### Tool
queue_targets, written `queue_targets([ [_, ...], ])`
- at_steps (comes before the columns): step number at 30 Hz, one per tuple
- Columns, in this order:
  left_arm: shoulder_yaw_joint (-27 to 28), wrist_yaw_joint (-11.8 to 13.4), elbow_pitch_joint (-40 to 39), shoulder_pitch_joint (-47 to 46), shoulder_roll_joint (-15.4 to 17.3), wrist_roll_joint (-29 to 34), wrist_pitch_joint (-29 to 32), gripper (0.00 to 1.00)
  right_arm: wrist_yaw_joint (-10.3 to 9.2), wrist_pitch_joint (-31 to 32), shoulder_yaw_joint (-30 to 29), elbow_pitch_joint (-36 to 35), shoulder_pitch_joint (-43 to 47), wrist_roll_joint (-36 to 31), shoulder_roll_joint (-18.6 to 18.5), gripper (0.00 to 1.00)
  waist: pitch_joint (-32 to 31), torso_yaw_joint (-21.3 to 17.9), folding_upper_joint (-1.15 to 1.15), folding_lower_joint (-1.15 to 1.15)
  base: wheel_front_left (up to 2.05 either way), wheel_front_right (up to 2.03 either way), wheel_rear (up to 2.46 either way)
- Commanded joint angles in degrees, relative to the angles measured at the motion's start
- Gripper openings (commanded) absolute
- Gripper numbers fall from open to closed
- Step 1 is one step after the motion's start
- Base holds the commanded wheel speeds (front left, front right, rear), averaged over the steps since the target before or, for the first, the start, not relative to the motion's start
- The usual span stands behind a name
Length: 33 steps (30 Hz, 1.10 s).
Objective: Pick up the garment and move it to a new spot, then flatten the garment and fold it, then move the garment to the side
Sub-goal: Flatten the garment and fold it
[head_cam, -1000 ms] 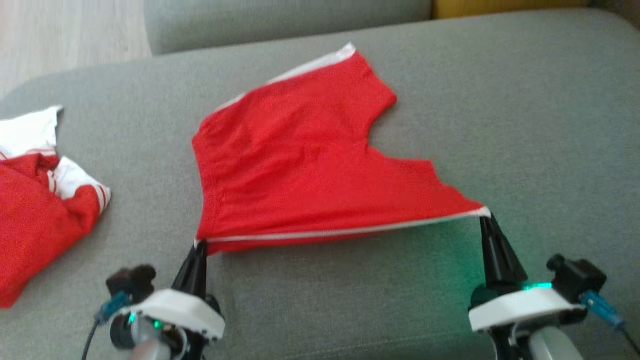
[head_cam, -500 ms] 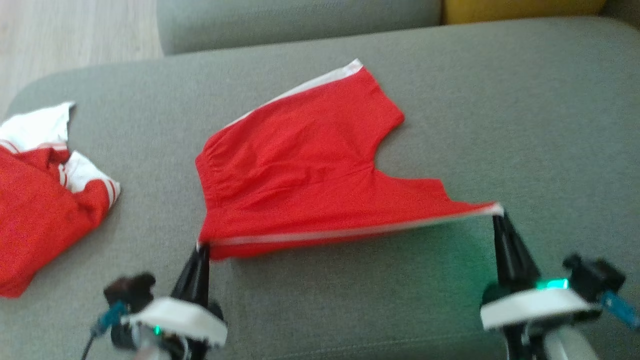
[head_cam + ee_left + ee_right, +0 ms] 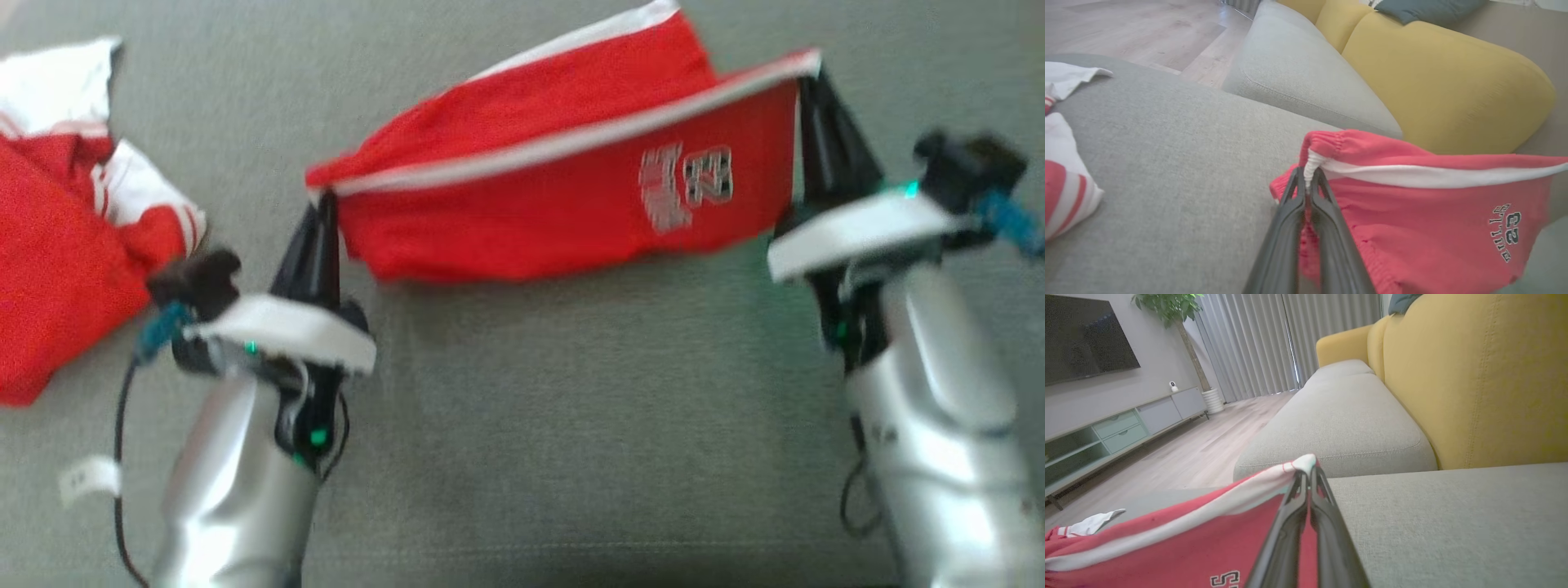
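**Spotter:** Where's the garment?

**Operator:** I've got the red shorts (image 3: 555, 204) strung between my two grippers over the grey sofa cushion (image 3: 571, 425). The white side stripe is stretched taut along the top and the printed number faces me.

**Spotter:** Fingers?

**Operator:** The left gripper (image 3: 325, 200) is pressed together, pinching the stripe's end at the waistband. The right gripper (image 3: 808, 77) is pinched on the stripe's other end, at the leg hem. Another red-and-white garment (image 3: 57, 245) lies on my left.
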Motion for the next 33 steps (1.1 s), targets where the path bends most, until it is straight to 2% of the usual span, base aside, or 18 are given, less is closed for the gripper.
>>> queue_targets([
  [1,1.38,0.88,-0.79,-4.52,1.28,-1.01,-0.34,0.0,0.18,-0.52,0.12,1.53,-5.58,-1.03,0.23,0.0,3.96,3.26,0.0,0.0,0.0,0.0,0.0],
  [7,-0.83,2.0,1.06,-10.57,1.28,-2.92,-0.34,0.0,0.18,-1.38,-1.48,9.62,-14.87,-4.39,0.36,0.0,7.42,5.8,0.0,0.0,0.0,0.0,0.0],
  [12,-4.91,2.95,3.74,-15.28,1.28,-4.41,-0.34,0.0,0.18,-2.33,-3.46,17.34,-22.22,-7.75,0.38,0.0,9.95,7.52,0.0,0.0,0.0,0.0,0.0],
  [20,-9.17,4.98,5.7,-20.07,1.28,-6.53,-0.34,0.01,0.18,-4.59,-9.74,27.74,-30.06,-15.88,0.24,0.0,12.6,9.05,0.0,0.0,0.0,0.0,0.0],
  [21,-9.49,5.14,5.75,-20.33,1.28,-6.7,-0.34,0.16,0.18,-4.85,-10.48,28.64,-30.7,-16.7,0.29,0.0,12.79,9.13,0.0,0.0,0.0,0.0,0.0],
  [22,-9.68,5.32,5.78,-20.52,1.28,-6.98,-0.34,0.46,0.18,-5.06,-11.15,29.48,-31.29,-17.37,0.35,0.0,12.97,9.17,0.0,0.0,0.0,0.0,0.0],
  [23,-9.82,5.49,5.75,-20.69,1.28,-7.18,-0.34,0.82,0.18,-5.24,-12.09,30.35,-31.84,-17.72,0.43,0.0,13.12,9.2,0.0,0.0,0.0,0.0,0.0],
  [24,-9.79,5.68,5.62,-20.79,1.28,-7.51,-0.34,1.0,0.18,-5.54,-13.29,30.97,-32.41,-17.81,0.54,0.31,13.29,9.18,0.0,0.0,0.0,0.0,0.0],
  [25,-9.81,6.01,5.4,-20.86,1.28,-7.43,-0.34,1.0,0.18,-5.83,-13.78,31.5,-32.91,-18.36,0.63,1.0,13.43,9.19,0.0,0.0,0.0,0.0,0.0],
  [33,-8.48,9.0,3.99,-16.13,1.28,-4.57,-0.34,1.0,0.18,-7.36,-15.89,33.65,-32.33,-20.3,1.09,1.0,13.0,8.92,0.0,0.0,0.0,0.0,0.0],
])
